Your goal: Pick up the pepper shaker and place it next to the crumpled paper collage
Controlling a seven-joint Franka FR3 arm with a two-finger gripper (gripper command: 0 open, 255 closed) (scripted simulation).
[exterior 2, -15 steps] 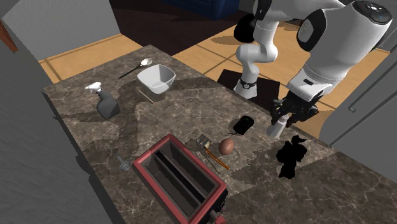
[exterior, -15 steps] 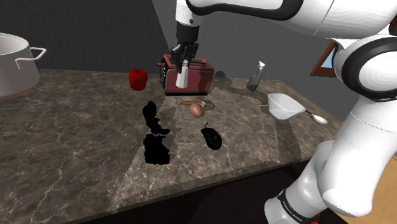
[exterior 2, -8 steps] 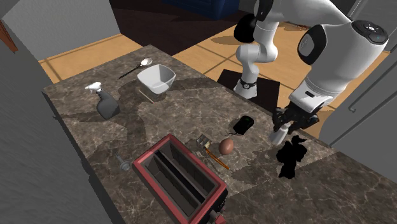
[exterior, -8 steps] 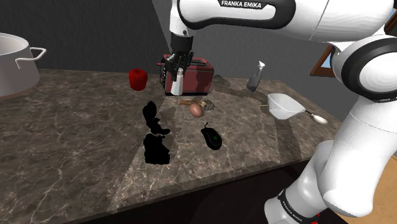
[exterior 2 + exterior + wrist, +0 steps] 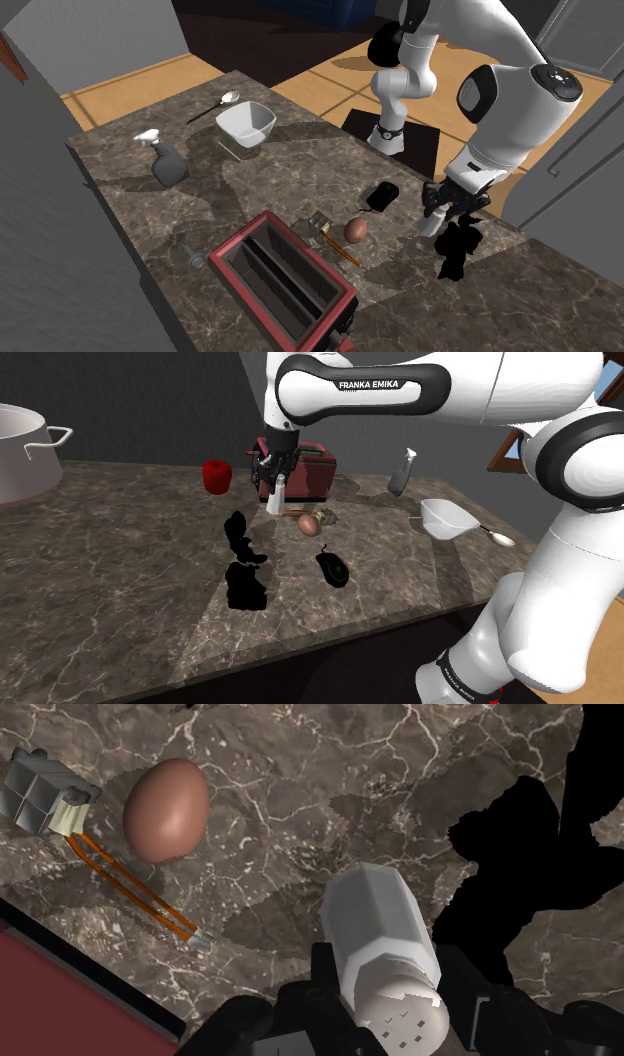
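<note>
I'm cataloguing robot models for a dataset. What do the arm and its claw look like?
The arm is glossy white, with rounded tubular links and dark bands at the joints. One dark band reads FRANKA EMIKA in white letters. The claw is all black, with two blocky fingers.

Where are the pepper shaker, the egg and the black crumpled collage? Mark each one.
pepper shaker [image 5: 380, 934]: wrist view, on its white faceted body.
egg [image 5: 167, 810]: wrist view, middle of the brown shell.
crumpled collage [image 5: 245, 587]: shoulder view, on its black lower lobe.
</note>
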